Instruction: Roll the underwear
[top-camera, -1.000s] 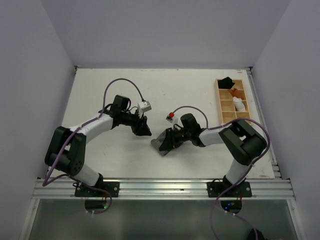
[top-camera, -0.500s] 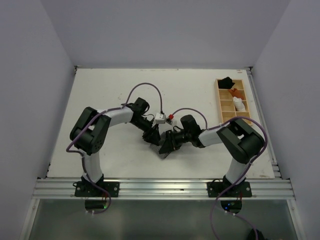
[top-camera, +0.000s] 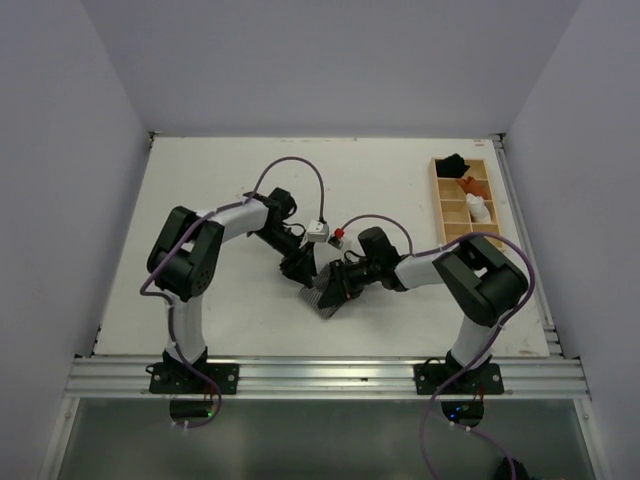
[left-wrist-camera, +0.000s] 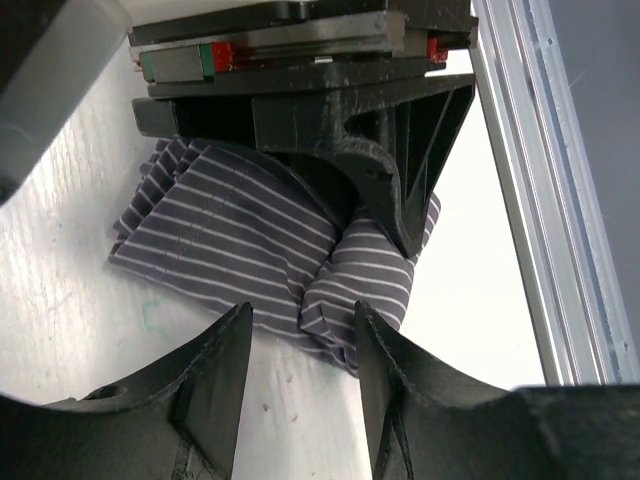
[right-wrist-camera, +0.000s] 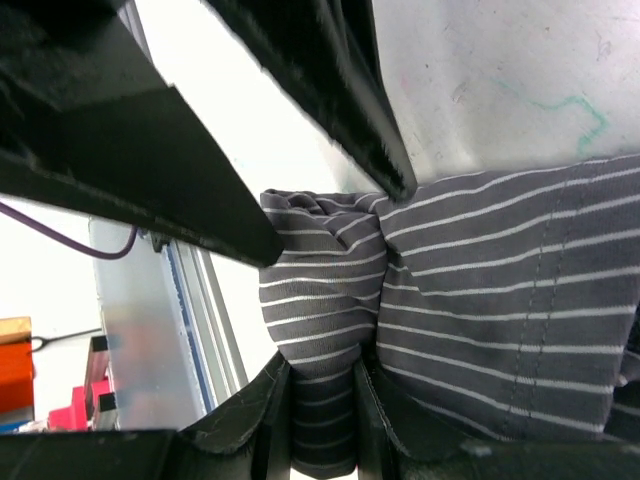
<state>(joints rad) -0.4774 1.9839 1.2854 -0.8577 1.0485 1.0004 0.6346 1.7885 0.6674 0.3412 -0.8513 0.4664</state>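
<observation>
A: While the underwear (left-wrist-camera: 250, 240) lies bunched and half-folded, not a roll (just toward 6 o'clock of table (top-camera: 200, 200) centre), how far along?
B: Early. Right gripper (right-wrist-camera: 320, 380) is clamped on a fold. Left gripper (left-wrist-camera: 300, 320) is about half open, holding nothing, at the cloth's 10 o'clock edge. The rolling itself is left.
A: Changes?
B: A second ago the left arm sat well off toward 9 o'clock. Now it's at the cloth. Right barely moved.
</observation>
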